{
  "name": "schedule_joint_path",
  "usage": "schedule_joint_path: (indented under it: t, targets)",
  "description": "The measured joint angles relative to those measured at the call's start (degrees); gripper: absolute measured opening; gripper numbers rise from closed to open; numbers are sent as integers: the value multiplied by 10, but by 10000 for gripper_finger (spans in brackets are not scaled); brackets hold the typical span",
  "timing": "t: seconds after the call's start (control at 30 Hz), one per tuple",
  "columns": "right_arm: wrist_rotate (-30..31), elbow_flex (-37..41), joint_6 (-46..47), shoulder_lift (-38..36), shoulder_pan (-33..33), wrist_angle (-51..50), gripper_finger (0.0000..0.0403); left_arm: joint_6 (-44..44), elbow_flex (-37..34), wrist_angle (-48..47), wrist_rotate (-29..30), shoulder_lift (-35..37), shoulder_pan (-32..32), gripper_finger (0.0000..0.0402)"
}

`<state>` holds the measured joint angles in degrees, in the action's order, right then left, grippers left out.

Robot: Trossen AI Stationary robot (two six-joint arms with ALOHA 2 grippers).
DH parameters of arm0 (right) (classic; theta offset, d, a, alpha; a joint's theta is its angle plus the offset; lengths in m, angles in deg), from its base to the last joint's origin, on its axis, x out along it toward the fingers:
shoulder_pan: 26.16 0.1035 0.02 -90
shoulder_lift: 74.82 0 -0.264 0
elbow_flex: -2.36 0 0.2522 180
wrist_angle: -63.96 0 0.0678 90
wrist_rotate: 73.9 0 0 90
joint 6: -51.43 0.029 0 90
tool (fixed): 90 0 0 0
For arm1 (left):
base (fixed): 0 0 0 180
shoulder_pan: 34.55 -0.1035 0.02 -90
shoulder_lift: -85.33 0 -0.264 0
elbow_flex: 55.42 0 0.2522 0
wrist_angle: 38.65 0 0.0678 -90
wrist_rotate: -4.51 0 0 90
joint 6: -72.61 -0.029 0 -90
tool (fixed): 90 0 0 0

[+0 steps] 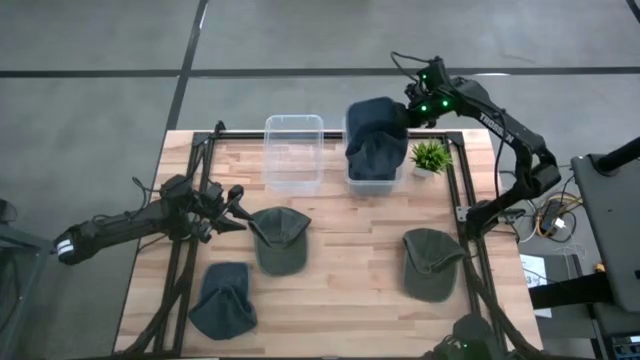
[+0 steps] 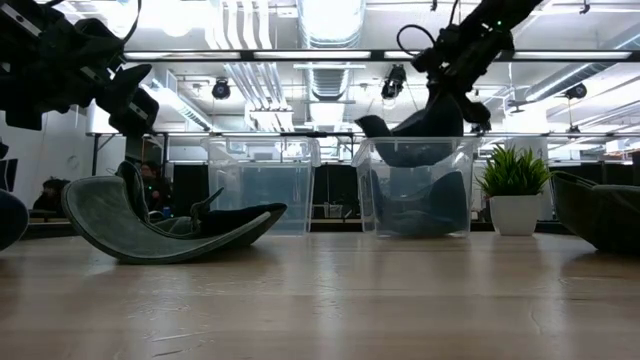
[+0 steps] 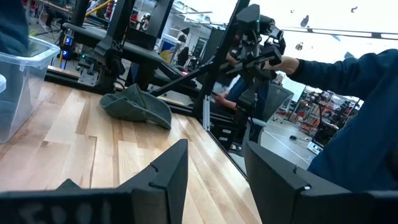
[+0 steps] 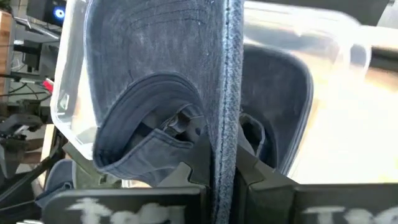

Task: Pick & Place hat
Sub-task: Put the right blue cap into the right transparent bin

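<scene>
My right gripper (image 1: 405,118) is shut on a dark blue hat (image 1: 375,135), which hangs over the right clear bin (image 1: 352,182) at the table's far side. In the low view the blue hat (image 2: 410,135) dips just past the bin's rim (image 2: 365,145). Another dark hat (image 4: 277,106) lies inside that bin. My left gripper (image 1: 238,208) waits open and level at the table's left, beside a green hat (image 1: 280,238) that rests on the wood. My right gripper pinches a stitched edge of the blue hat (image 4: 225,143) between its two fingers; that edge shows edge-on between them. The fingers slant down from the far right. The crown (image 4: 155,93) hangs below and in front of them, clear of the table.
An empty clear bin (image 1: 294,150) stands left of the filled one, and a small potted plant (image 1: 430,155) to its right. A blue hat (image 1: 222,300) lies near left and a green hat (image 1: 432,262) near right. A person's blue sleeve (image 3: 354,99) shows beyond the table.
</scene>
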<state>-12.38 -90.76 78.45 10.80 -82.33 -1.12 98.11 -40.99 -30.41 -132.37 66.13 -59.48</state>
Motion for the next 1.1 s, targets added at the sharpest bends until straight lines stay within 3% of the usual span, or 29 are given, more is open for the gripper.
schedule_joint_path:
  t: [0.2,0.77,1.1]
  targets:
    - [11,46,36,0,4,53,12,0,0,0,0,0,0,151]
    - [20,80,43,-2,16,70,16,0,0,0,0,0,0,151]
    - [20,81,48,-2,24,82,102,0,0,0,0,0,0,151]
